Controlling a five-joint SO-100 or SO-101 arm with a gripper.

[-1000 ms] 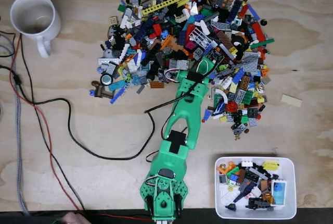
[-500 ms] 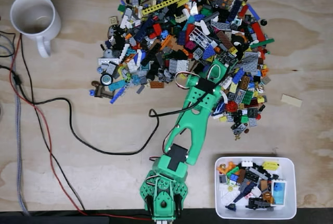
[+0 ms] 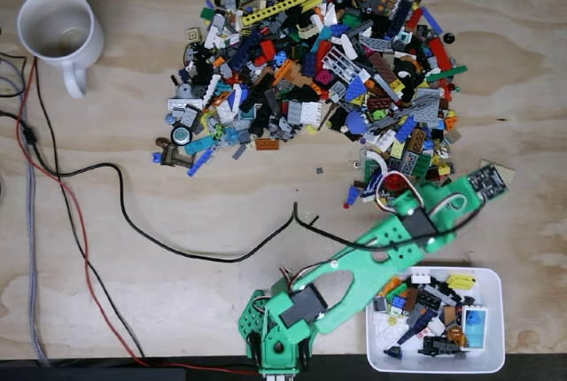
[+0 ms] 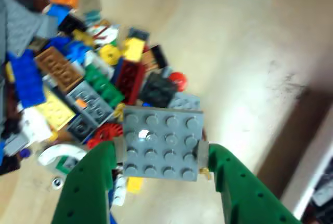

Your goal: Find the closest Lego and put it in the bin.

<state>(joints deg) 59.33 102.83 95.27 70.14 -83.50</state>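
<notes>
So the arm has swung off the pile and over to the right since a second ago, when its tip was buried in the middle of the heap. Now it's stretched out toward the right side, past the edge of the bricks.

Going left to right in the fixed view: white mug (image 3: 58,31) at far left, black cable (image 3: 177,252) snaking across the wood, the big Lego pile (image 3: 319,71) in the middle, then the gripper (image 3: 485,182) just off the pile's right edge, with the bin (image 3: 434,361) at the near right, already holding a bunch of pieces.

The wrist view shows it better: the green fingers (image 4: 88,182) are closed on either side of a grey studded plate (image 4: 160,143), pinching it by its edges and holding it flat above the table. It's blurry, so I can't really tell how deep the grip goes.

The gripper isn't over the bin yet, it's beyond its far edge. My worry is that an edge pinch on a thin plate is sketchy: a quick swing could make it twist or pop out, and if it's let go early it lands on the table or clips the bin wall.
</notes>
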